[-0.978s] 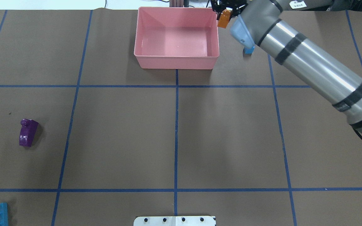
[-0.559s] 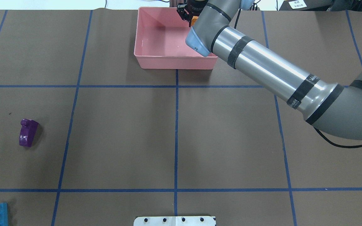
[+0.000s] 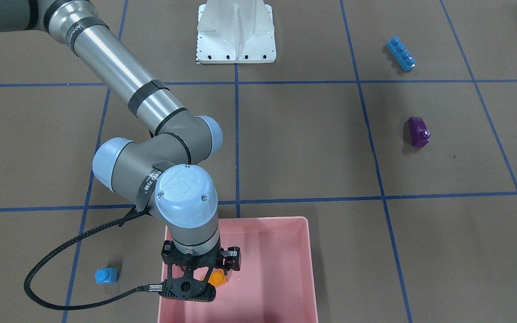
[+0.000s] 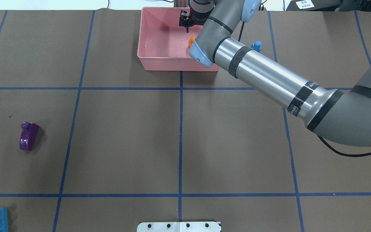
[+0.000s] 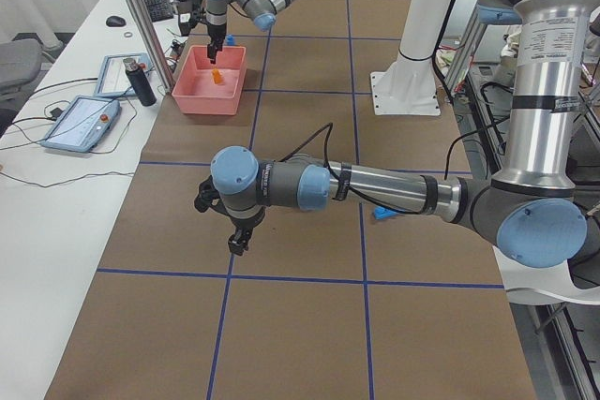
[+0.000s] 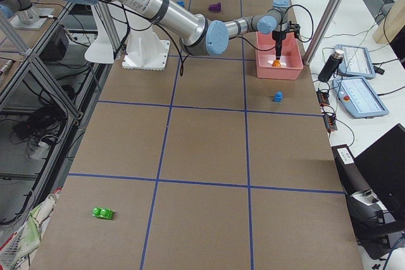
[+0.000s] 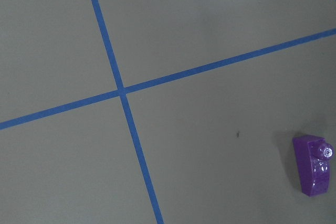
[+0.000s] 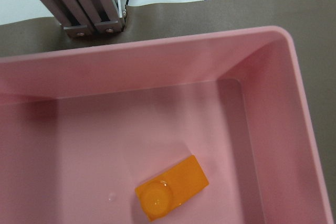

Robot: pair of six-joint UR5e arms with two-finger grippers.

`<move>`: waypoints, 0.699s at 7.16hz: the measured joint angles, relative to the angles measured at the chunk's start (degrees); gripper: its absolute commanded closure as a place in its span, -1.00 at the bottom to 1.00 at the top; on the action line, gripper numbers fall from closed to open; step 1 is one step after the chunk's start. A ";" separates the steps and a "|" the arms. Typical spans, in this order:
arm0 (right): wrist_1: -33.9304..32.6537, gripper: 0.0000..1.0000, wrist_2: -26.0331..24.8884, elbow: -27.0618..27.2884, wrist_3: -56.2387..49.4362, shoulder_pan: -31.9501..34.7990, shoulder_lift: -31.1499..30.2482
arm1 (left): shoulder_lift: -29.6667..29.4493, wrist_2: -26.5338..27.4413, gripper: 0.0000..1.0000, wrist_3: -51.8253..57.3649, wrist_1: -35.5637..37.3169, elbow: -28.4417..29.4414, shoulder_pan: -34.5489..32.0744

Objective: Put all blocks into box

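Observation:
The pink box (image 4: 159,59) stands at the table's far edge. An orange block (image 8: 170,189) lies loose on its floor (image 3: 281,269). My right gripper (image 3: 201,268) hangs just above that block, open and holding nothing. A small blue block (image 4: 256,46) sits on the table right of the box. The purple block (image 4: 28,136) and the long blue block (image 3: 401,54) lie far off on the left side. A green block (image 6: 102,212) rests near the right end. My left gripper (image 5: 236,239) shows only in the exterior left view, holding nothing, but I cannot tell whether it is open or closed; the purple block (image 7: 313,164) appears below it.
The white robot base (image 3: 236,31) stands at the near middle edge. An aluminium post (image 8: 84,3) rises just behind the box. A side table with tablets (image 5: 80,122) and a dark bottle (image 5: 141,81) runs along the far edge. Blue tape lines grid the brown mat.
My right arm swung left from beside the box to over it. The orange block has left the gripper and now lies on the box floor. The small blue block is uncovered.

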 measured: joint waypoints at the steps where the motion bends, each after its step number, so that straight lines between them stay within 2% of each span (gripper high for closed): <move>1: -0.04 -0.99 0.56 0.09 -0.64 0.88 0.01 | -0.83 0.04 -1.00 -1.60 -3.61 0.29 0.55; 3: -2.62 -0.99 4.83 3.30 -4.06 4.76 -1.02 | -1.41 -0.25 -1.00 -13.95 -11.56 0.28 3.24; 4: -6.33 -0.99 6.80 7.81 -6.49 6.76 -2.98 | -0.16 -0.24 -1.00 -18.78 -17.40 0.26 6.19; 5: -11.74 -0.99 8.61 14.98 -10.16 8.99 -6.64 | 1.43 -0.05 -1.00 -24.45 -21.70 0.23 9.97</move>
